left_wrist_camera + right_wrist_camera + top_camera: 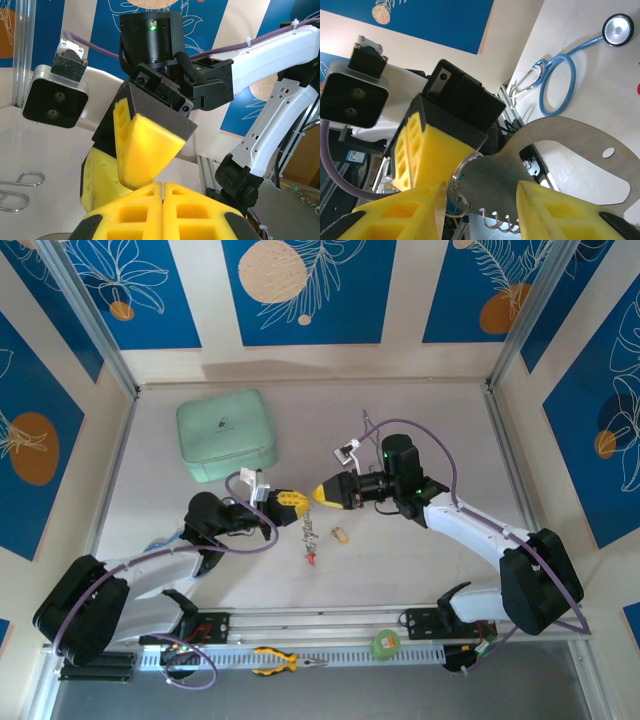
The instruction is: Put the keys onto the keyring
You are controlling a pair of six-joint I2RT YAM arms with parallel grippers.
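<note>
Closest in the right wrist view, the right gripper (481, 189) has its yellow fingers spread wide, one on each side of a flat grey plate; that plate belongs to the keyring (570, 129), whose broad loop curves off to the right above the table (400, 575); the left gripper (162, 186) is pressed fully closed, and its yellow fingers clamp the other end of the keyring, holding it off the surface; from above, both grippers meet tip to tip to the right of the mint-green case (226, 435) and nearer the arm bases than it; the keys (309, 540) dangle in a short string just beneath that meeting point, a red tag lowest; a yellow tag (340, 534) sits just right of them; yellow-handled pliers (285, 662) lie well apart from the case, on the near rail; a blue stethoscope (617, 29) rests on the table.
</note>
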